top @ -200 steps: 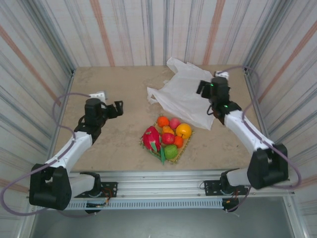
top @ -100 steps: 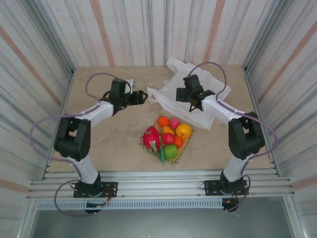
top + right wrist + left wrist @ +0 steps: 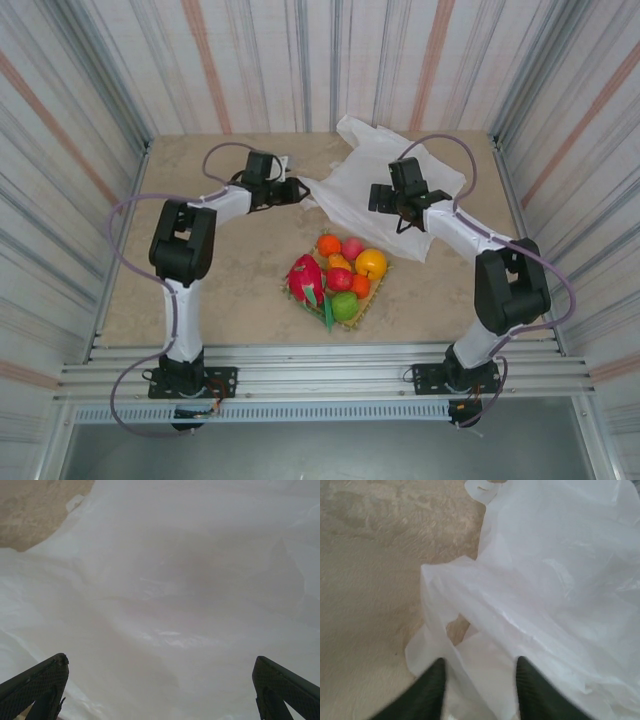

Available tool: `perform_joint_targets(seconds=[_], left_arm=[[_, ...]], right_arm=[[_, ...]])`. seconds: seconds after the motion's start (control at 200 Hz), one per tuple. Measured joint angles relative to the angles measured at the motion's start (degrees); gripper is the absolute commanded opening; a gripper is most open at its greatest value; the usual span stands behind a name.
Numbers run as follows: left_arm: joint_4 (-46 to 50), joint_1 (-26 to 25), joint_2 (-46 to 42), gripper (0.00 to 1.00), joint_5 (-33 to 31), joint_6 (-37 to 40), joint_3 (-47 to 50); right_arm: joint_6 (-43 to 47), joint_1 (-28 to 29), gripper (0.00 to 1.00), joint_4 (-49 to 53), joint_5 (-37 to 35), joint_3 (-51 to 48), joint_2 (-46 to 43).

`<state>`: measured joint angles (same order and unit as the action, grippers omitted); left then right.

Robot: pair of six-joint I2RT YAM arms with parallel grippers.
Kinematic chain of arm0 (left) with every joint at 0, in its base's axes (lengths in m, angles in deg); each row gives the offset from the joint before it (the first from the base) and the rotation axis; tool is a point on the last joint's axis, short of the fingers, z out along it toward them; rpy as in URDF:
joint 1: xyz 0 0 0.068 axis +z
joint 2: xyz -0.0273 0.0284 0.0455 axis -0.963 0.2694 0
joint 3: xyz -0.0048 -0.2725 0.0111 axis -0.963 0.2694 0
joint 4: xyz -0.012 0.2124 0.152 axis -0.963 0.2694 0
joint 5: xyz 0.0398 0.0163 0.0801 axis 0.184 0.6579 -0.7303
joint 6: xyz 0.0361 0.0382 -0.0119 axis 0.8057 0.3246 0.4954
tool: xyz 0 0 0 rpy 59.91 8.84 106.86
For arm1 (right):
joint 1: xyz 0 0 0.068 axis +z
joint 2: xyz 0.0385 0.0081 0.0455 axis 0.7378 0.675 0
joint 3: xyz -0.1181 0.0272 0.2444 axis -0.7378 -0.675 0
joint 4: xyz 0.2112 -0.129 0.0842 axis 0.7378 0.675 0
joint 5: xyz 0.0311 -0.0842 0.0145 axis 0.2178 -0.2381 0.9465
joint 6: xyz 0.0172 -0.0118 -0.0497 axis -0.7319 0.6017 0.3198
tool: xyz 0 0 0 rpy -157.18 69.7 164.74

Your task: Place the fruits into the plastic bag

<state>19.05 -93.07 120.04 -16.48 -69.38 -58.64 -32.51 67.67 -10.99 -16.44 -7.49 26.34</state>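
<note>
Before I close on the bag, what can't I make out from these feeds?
- Top view: where the thin translucent white plastic bag opens; crumpled folds and the right arm hide it.
- Left wrist view: whether the left end effector touches the bag; blurred, cut by the bottom edge.
- Top view: lower glossy toy fruits, buried under upper ones.

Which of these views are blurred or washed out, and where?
Left wrist view: the left gripper is smeared, the plastic bag sharper. Right wrist view: the bag is washed out, with faint glints. Top external view: sharp, evenly lit; the fruits show clearly.
</note>
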Motion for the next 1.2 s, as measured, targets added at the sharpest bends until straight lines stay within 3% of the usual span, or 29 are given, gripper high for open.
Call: perform_joint_targets(seconds=[0.075,0.125,0.341,0.561,0.767,0.872,1.037,1.197], left_arm=[[-0.44,-0.39,0.63,0.05,0.24,-0.26,-0.52],[-0.98,-0.83,0.66,0.0,0.61,-0.2,-0.63],[-8.81,-6.32,-1.16,0.0,2.05,-3.85,0.2],[-18.38,-20.2,-7.23,0.0,1.73,-4.46,0.83],[-20.55,-29.51,-9.53,0.0,1.33,2.05,1.75],[-19.69,-30.86,-9.4,0.09,1.33,5.99,1.99],[-18.32,-32.04,-9.31,0.39,2.01,10.75,2.43],[-15.87,-32.41,-10.45,0.64,2.56,13.18,5.53]], right_arm=[[-0.48,-1.46,0.97,-0.02,1.57,-0.68,-1.29],[-0.74,-2.84,0.97,0.02,2.69,-1.31,-2.4],[-1.68,-11.37,0.97,2.69,6.93,-2.62,-8.0],[-1.66,-24.72,0.93,10.56,12.52,1.86,-10.69],[0.35,-24.81,0.92,17.84,14.86,8.07,-9.55],[1.75,-24.68,0.9,20.5,16.31,10.47,-6.38],[4.7,-23.34,0.9,24.24,17.77,11.37,-2.25],[8.81,-18.43,0.9,27.1,15.28,12.76,-0.35]])
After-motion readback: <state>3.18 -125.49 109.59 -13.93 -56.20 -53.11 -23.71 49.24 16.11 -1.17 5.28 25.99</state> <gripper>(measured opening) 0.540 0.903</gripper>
